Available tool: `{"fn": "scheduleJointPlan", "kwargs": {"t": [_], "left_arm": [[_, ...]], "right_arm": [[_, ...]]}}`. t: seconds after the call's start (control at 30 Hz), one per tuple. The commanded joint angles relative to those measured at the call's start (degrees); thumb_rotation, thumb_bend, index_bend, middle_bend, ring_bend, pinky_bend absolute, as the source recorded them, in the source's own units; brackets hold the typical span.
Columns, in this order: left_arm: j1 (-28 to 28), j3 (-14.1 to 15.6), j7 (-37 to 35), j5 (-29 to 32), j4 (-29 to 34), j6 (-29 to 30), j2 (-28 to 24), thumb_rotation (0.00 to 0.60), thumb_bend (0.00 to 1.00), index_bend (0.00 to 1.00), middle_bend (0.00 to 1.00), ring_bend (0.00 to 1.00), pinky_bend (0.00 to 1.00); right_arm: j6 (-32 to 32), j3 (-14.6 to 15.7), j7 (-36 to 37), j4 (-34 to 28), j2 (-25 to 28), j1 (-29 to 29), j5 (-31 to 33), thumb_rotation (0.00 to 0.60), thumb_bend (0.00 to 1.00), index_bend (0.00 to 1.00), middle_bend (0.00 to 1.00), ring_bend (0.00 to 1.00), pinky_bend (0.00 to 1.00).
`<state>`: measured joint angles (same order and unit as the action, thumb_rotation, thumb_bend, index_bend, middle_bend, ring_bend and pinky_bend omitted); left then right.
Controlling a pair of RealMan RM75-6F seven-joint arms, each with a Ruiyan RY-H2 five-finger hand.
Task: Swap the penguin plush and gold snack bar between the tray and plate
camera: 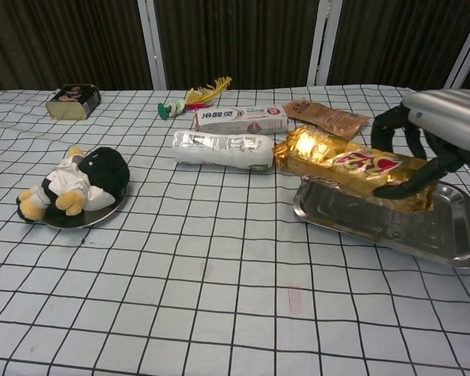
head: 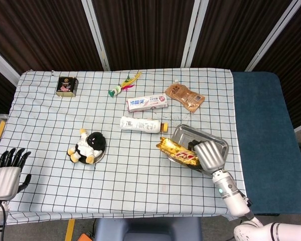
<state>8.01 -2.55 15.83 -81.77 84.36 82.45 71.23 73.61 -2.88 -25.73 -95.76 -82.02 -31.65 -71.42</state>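
Note:
My right hand (head: 208, 154) (camera: 431, 133) grips one end of the gold snack bar (head: 178, 151) (camera: 348, 167) and holds it in the air over the left part of the steel tray (head: 210, 140) (camera: 446, 235). The bar's free end sticks out past the tray's left rim. The penguin plush (head: 87, 147) (camera: 74, 180) lies on its side on the small metal plate (head: 101, 153) (camera: 102, 210) at the table's left. My left hand (head: 7, 173) hangs open over the table's front left corner, holding nothing.
A plastic bottle (head: 142, 124) (camera: 229, 149) lies just left of the tray. Behind it are a toothpaste box (head: 147, 103) (camera: 240, 119), a brown pouch (head: 184, 97) (camera: 326, 117), a feather toy (head: 123, 84) and a small tin (head: 66, 86) (camera: 73, 101).

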Motion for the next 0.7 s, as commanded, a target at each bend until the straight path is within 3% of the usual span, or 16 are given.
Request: {"fn": "scheduleJointPlan", "kwargs": {"t": [0.03,0.13,0.27,0.43,0.6,0.7], "left_arm": [[0.0,0.0,0.0,0.0,0.2,-0.1,0.0,0.600,0.39,0.16,0.11,0.05,0.11],[0.0,0.1,-0.2,0.0,0.3,-0.3,0.0,0.600,0.39,0.16,0.11,0.05,0.11],[0.1,0.1,-0.1,0.1,0.2,-0.5,0.1,0.600,0.39,0.17,0.12,0.05,0.12],[0.1,0.1,0.2,0.2,0.3,-0.7,0.2,0.600,0.39,0.17,0.12,0.05,0.12],[0.0,0.1,0.3,0.2,0.4,-0.7,0.1,0.600,0.39,0.17,0.12,0.05,0.12],[0.0,0.0,0.3,0.4,0.4,-0.8,0.1,0.600,0.39,0.17,0.12,0.05,0.12]], "right_arm": [[1.2,0.6,4.9,4.6,2.0,3.0,-0.9,0.600,0.42,0.78,0.61,0.76,0.82],[1.7,0.7,6.2,7.2,2.2,4.3,-0.9,0.600,0.42,0.77,0.61,0.73,0.80],[1.5,0.9,7.5,9.2,3.0,5.8,-1.1,0.600,0.42,0.67,0.58,0.59,0.70],[-1.4,1.3,9.4,8.3,5.0,6.1,-1.5,0.600,0.33,0.44,0.36,0.35,0.50],[-3.5,1.8,10.8,7.4,6.5,6.2,-2.9,0.600,0.20,0.20,0.13,0.07,0.23],[-3.4,2.1,11.4,6.5,7.6,6.8,-3.9,0.600,0.15,0.07,0.02,0.00,0.14]]}}
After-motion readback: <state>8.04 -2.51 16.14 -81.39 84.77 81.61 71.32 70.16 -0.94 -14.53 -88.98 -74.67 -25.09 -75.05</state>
